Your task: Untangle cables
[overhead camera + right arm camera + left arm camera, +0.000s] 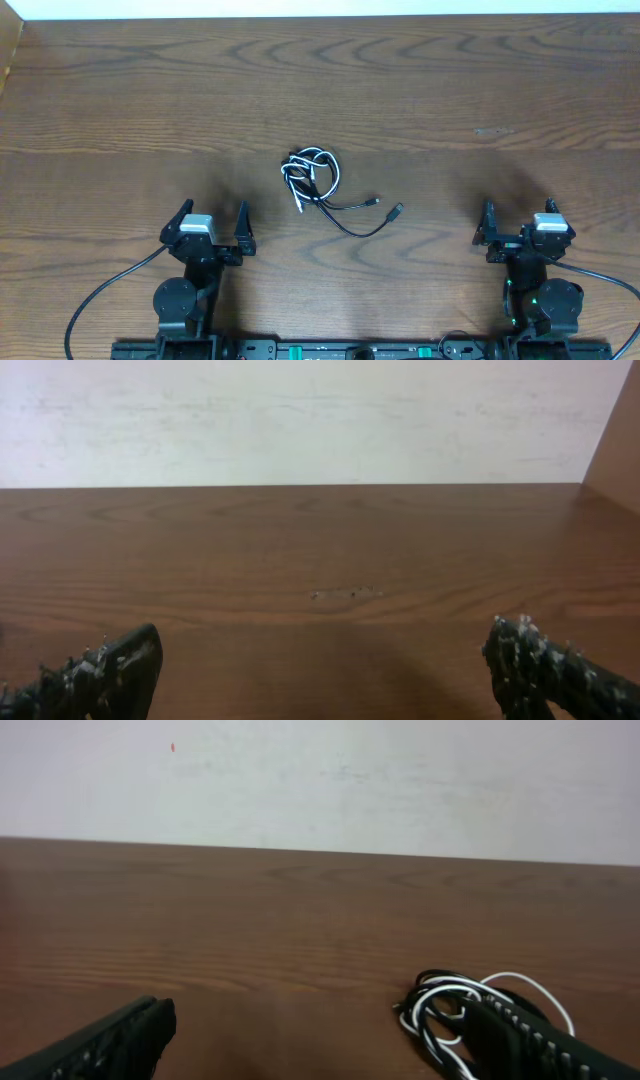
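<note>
The cables [312, 172] lie as a small knot of white and black cords in the middle of the table. Two loose black ends with plugs [396, 210] trail to the right and front. In the left wrist view the bundle [450, 1005] shows at the lower right, partly hidden by my right finger. My left gripper [213, 222] is open and empty, near the front edge, left of the bundle. My right gripper [516, 222] is open and empty at the front right; no cable shows in its wrist view [320, 660].
The brown wooden table [450, 80] stretches to a pale wall at the back. A small scuff mark [493, 131] sits at the back right. Thick black arm cables [100, 295] hang off the front edge by each base.
</note>
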